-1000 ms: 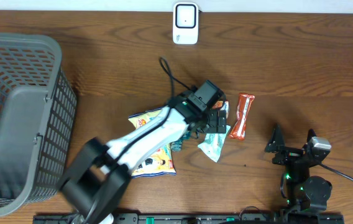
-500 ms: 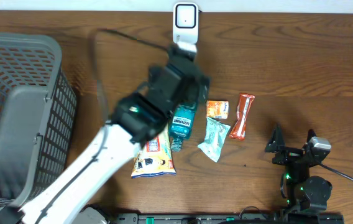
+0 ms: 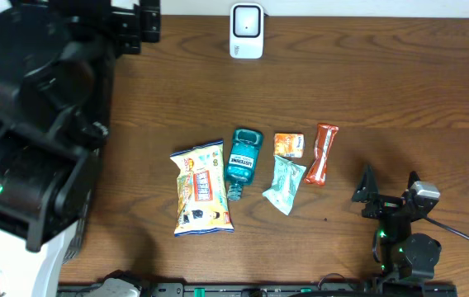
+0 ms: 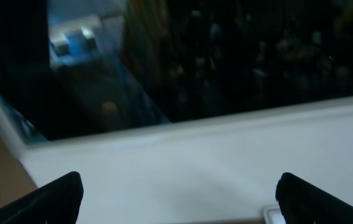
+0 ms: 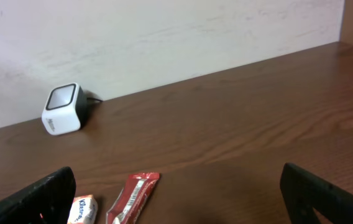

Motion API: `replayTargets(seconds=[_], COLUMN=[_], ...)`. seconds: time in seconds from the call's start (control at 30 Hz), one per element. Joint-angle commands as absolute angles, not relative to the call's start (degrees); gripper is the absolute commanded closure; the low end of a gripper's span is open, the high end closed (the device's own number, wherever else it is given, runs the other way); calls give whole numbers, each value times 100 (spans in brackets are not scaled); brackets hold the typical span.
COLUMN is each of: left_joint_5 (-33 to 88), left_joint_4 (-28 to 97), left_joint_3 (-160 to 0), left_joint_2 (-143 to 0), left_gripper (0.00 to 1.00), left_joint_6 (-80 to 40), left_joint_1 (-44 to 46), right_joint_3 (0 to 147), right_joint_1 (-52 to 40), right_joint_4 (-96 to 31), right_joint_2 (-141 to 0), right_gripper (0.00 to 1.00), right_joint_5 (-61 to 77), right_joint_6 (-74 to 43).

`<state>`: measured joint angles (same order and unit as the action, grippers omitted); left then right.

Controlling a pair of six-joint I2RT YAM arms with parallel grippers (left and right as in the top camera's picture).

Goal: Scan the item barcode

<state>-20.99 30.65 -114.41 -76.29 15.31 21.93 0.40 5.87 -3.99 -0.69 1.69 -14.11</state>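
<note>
Lying open between scanner [image 3: 246, 31] and item row [image 3: 243, 158]: bare table [image 3: 367, 74].

left arm [image 3: 36, 140] swung up to the far left, mouthwash bottle [image 3: 242, 157] and chip bag [image 3: 201, 188] uncovered

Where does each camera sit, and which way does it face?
Overhead: above the table, looking down; left arm and right arm show.
Left wrist: raised, facing something blurred; open left gripper tips at corners.
Right wrist: low, facing the wall; open right gripper tips show.
Shared: overhead and right wrist both show scanner, red bar.
</note>
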Motion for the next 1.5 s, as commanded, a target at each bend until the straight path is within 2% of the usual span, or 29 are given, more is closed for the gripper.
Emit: replayTargets(seconds=[0.0, 0.27, 0.53, 1.27, 1.47], left_joint_5=[-2724, -2921, -2853, -1708, -897], left_joint_4=[2899, 3363, 3258, 2351, 2318], left_joint_3=[-11550, -11251, -10506, -8197, -7940], left_joint_2=[-7518, -6910, -5741, -2923, -2174], left_gripper=[1, 1, 1, 1, 1], left_joint_6=[2255, 2316, 1658, 650, 510], left_joint_1=[2165, 2165, 2165, 2147, 1909], right_joint_3=[32, 32, 32, 32, 32], right_joint_1=[552, 552, 552, 552, 552], right_joint_4=[-416, -416, -416, -416, -416], right_joint_2=[-36, -38, -36, -36, -36], right_gripper=[1, 1, 1, 1, 1], right_joint_5=[163, 161, 161, 161, 161], right_joint_6=[-1474, -1474, -1474, -1474, -1474])
